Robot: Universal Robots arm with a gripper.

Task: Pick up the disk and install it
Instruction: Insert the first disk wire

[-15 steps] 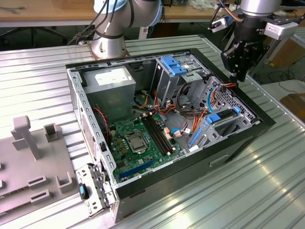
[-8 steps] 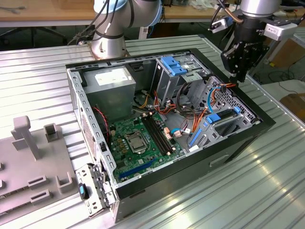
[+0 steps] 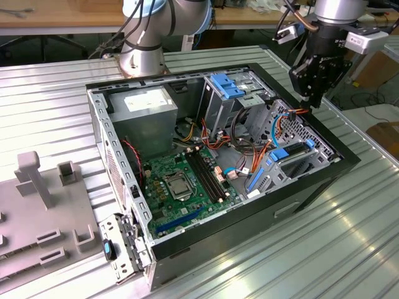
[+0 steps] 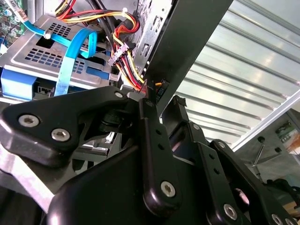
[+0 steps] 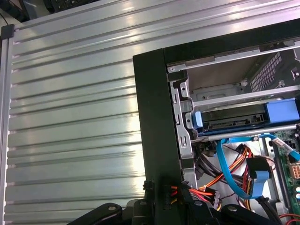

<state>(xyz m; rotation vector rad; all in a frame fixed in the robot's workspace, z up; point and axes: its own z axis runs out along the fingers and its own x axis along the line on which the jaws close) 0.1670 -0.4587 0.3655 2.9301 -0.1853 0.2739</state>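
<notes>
The open computer case (image 3: 237, 232) lies on its side on the ribbed metal worktop (image 3: 349, 249), its green motherboard (image 3: 181, 180) facing up. The tool (image 3: 313, 99) hangs over the middle of one side of the case, on the exterior view's right, its tip right at the black case wall. It is partly open. Red and yellow wires (image 4: 131, 75) run just beside the tip. The disk (image 5: 232, 119) sits inside the case in the metal drive cage (image 5: 220, 86), blue rails at both ends, with a blue flat cable (image 4: 75, 56) draped nearby.
</notes>
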